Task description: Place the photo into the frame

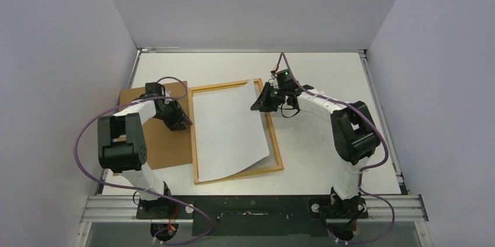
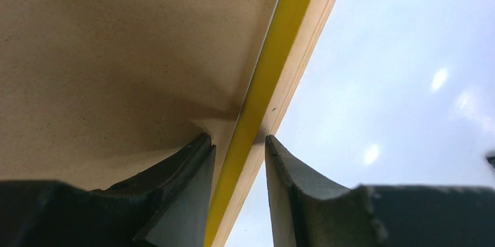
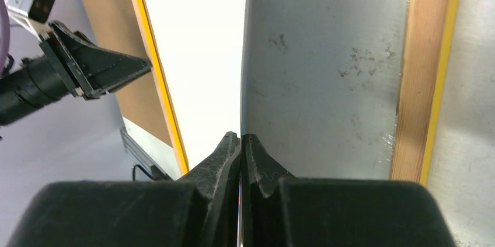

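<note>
The frame (image 1: pixel 275 139) lies on the table with its wood back up, and its yellow front edge (image 2: pixel 274 66) shows from the side. The photo (image 1: pixel 230 127) rests askew inside the frame, with only its white back (image 3: pixel 198 37) showing. My right gripper (image 1: pixel 258 102) is shut on the photo's right edge, below the far corner, and the thin sheet runs edge-on between the jaws (image 3: pixel 240 136). My left gripper (image 1: pixel 182 123) is at the frame's left rail. Its jaws (image 2: pixel 236 141) stand apart astride that rail, with a gap on the left side.
A brown backing board (image 1: pixel 166 148) lies flat under and beside the frame's left rail, beneath my left arm. White walls close in the table on three sides. A metal rail (image 1: pixel 251 206) carrying both arm bases runs along the near edge.
</note>
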`<state>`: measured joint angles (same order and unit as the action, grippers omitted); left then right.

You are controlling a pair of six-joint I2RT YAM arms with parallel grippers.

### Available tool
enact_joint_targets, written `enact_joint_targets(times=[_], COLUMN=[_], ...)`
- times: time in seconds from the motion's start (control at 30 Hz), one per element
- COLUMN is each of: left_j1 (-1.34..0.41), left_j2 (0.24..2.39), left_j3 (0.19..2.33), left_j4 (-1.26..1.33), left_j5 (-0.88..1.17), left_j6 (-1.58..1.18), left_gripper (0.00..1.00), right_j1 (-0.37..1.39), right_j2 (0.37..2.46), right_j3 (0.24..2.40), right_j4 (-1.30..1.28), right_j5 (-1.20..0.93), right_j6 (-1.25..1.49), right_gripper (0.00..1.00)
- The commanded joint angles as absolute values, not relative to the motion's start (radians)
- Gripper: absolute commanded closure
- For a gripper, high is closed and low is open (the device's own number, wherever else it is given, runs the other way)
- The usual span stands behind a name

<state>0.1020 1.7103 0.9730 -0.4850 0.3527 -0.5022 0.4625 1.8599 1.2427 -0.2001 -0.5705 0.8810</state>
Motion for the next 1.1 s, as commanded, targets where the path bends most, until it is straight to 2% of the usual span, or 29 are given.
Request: enact_joint_targets(times=[0.0,0.5,1.07], left_j1=[0.105,0.106,0.106], left_j2=[1.739,1.738,1.75], left_j3=[1.009,0.998,0.992], left_j4=[-0.449,-0.453,-0.437], left_j5=[0.405,0.425,0.437], left_j6=[-0.483,-0.48,-0.497], left_gripper=[0.64,0.63,0.63], right_j1=[0.482,0.483,0.522], right_j2=[1.829,1.77,1.781], right_j3=[1.242,1.112,1.099], right_j4=[-0.137,0.059,0.059], right_j5=[-0.534,-0.436,-0.407], right_j6=[0.753,0.74,0.731], right_gripper=[1.0,1.0,1.0])
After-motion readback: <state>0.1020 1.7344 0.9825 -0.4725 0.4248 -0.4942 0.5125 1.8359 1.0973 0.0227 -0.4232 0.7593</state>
